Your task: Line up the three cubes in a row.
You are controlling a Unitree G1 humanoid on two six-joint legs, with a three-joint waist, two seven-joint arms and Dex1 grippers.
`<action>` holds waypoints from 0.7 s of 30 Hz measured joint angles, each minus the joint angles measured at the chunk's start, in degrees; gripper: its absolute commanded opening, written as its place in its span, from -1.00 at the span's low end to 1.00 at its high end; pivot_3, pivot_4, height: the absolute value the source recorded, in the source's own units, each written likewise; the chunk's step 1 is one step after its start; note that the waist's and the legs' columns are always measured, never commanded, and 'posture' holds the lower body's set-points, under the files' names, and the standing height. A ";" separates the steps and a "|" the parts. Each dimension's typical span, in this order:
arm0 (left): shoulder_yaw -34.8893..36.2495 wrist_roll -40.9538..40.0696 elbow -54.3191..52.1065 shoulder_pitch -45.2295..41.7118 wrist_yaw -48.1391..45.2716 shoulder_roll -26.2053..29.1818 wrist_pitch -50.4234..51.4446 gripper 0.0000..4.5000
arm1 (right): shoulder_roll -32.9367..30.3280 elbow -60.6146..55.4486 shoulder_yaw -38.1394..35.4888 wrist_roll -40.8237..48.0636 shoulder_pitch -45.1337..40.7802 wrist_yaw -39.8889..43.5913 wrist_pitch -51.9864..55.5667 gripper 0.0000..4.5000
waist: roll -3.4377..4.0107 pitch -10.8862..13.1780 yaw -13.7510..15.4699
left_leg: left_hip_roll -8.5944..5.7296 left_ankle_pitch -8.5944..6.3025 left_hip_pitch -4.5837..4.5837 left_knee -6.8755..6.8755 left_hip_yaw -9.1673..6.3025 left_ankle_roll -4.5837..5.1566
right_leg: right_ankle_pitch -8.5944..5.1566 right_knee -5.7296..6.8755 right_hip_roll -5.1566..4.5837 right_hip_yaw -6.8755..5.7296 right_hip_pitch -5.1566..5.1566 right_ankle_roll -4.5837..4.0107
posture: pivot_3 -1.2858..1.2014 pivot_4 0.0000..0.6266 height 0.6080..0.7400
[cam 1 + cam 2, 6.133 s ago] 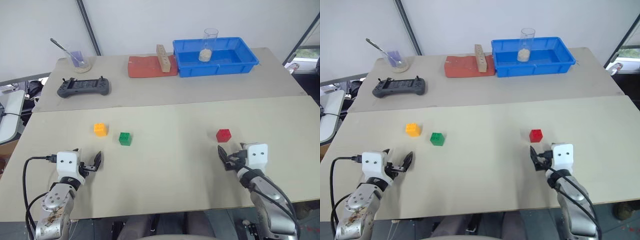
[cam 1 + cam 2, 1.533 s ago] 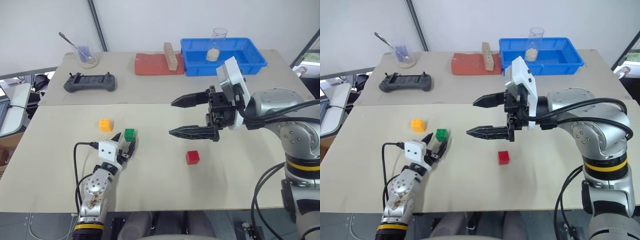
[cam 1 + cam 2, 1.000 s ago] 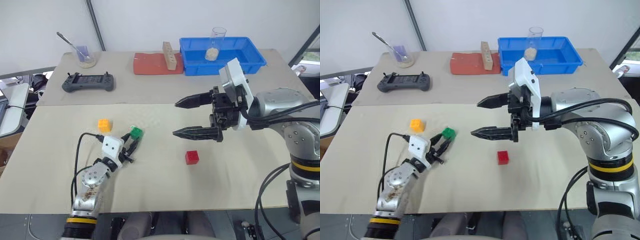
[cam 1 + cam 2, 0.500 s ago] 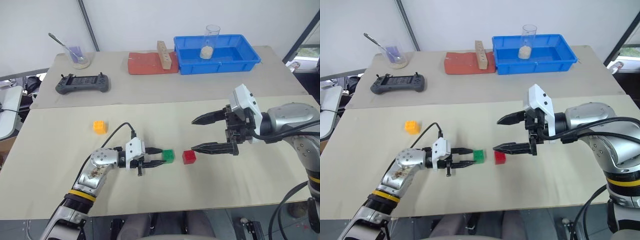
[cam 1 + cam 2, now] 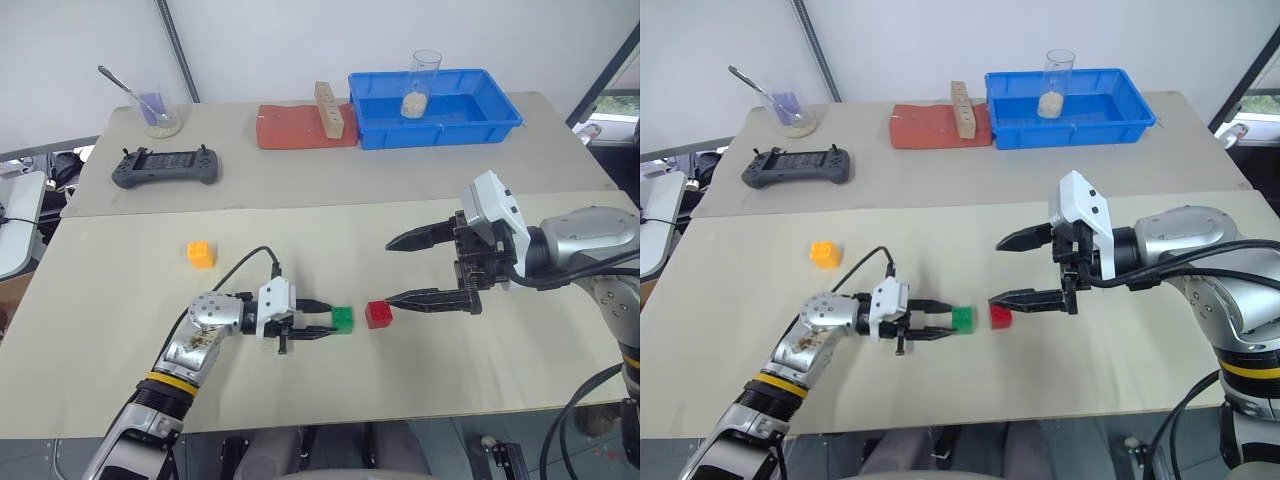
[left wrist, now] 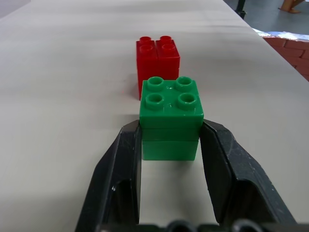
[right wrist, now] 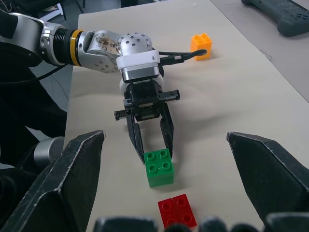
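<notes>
Head views: left gripper (image 5: 335, 326) clamps the green studded plastic cube (image 5: 343, 319) at lower centre, just left of the red studded plastic cube (image 5: 378, 314); orange-yellow studded plastic cube (image 5: 201, 254) lies well apart, left of centre; right gripper (image 5: 388, 272) hangs spread wide, empty.
Left wrist view: green sits centred before red, a narrow gap showing; best released squarely, without nudging red.
Right wrist view: green nearly abuts red; orange-yellow, at upper centre, would need fetching.

Both head views look forward and down from above the near table (image 5: 420, 400) edge, taking in the whole tabletop to the far wall. The left wrist view sits low and very near, facing along the surface. The right wrist view hangs higher, looking back. All share the green cube (image 6: 170, 113) beside the red cube (image 7: 176, 210).
</notes>
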 measured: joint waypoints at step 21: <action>0.80 2.12 -0.66 2.29 1.30 1.93 0.10 1.00 | 0.97 0.24 0.28 -0.04 -0.03 0.18 -0.05 1.00 | 0.00 0.00 -0.34 | 0.02 0.00 -0.01 0.01 0.00 0.03 | 0.00 0.03 0.00 0.06 -0.07 0.00 | 0.03 -0.52 1.00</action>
